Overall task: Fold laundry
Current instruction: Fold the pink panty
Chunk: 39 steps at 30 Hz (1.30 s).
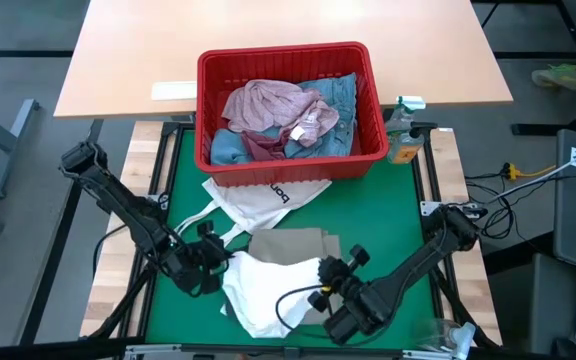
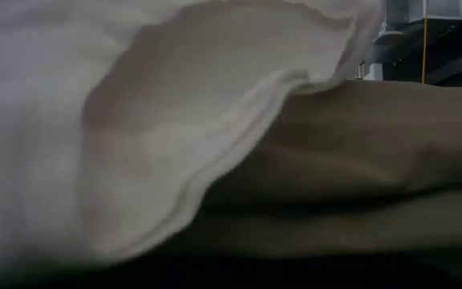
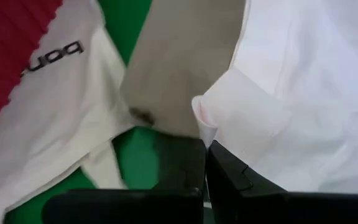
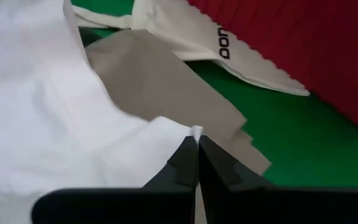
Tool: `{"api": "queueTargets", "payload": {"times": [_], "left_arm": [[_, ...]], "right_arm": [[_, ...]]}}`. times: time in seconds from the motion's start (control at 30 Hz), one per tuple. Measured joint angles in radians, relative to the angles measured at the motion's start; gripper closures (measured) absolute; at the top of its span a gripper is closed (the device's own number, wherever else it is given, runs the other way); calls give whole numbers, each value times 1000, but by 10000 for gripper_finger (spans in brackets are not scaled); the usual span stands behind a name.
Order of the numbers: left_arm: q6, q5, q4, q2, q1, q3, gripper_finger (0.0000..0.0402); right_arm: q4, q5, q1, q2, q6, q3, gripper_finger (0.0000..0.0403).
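A white garment (image 1: 268, 290) hangs over the green mat (image 1: 398, 215) near the table's front edge. Its far part overlaps folded beige trousers (image 1: 290, 243). My left gripper (image 1: 223, 268) is shut on its left end and my right gripper (image 1: 326, 272) is shut on its right end. The low view shows mostly white cloth (image 2: 95, 120) hanging in front of beige cloth (image 2: 359, 160). At the far side, a mottled pink top (image 1: 273, 105) and blue denim (image 1: 340, 95) lie in the red basket (image 1: 288, 165). My left gripper pinches a folded edge of the white garment (image 3: 209, 121) between its two fingers, at their free ends. The fingers (image 3: 229, 171) slant down from the table's left. The cloth runs slack from there over the trousers. My right gripper pinches a corner of the white garment (image 4: 194, 132) between its two fingers, at their tips. The fingers (image 4: 182, 162) slant down from the table's near right. The rest of the garment hangs slack above the mat and the trousers.
A white tote bag with black lettering (image 1: 268, 195) lies between the basket and the trousers. A bottle (image 1: 403, 135) stands right of the basket. Bare mat shows at the right. A light wooden table (image 1: 288, 30) stands beyond.
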Motion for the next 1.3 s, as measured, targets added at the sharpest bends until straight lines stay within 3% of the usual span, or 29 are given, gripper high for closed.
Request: {"api": "queueTargets", "payload": {"times": [0.2, 0.4, 0.9, 1.17, 1.3], "left_arm": [[-107, -3, -123, 0, 2, 0, 399], [-113, 0, -142, 0, 8, 0, 399], [-113, 23, -142, -1, 47, 0, 395], [-113, 29, -143, -1, 47, 0, 323], [-113, 29, -143, -1, 47, 0, 288]], "right_arm": [[-131, -99, -4, 0, 121, 0, 397], [-136, -102, -28, 0, 104, 0, 396], [-133, -237, -106, 0, 29, 0, 395], [-133, -251, -106, 0, 28, 0, 393], [-134, -255, -106, 0, 28, 0, 362]]}}
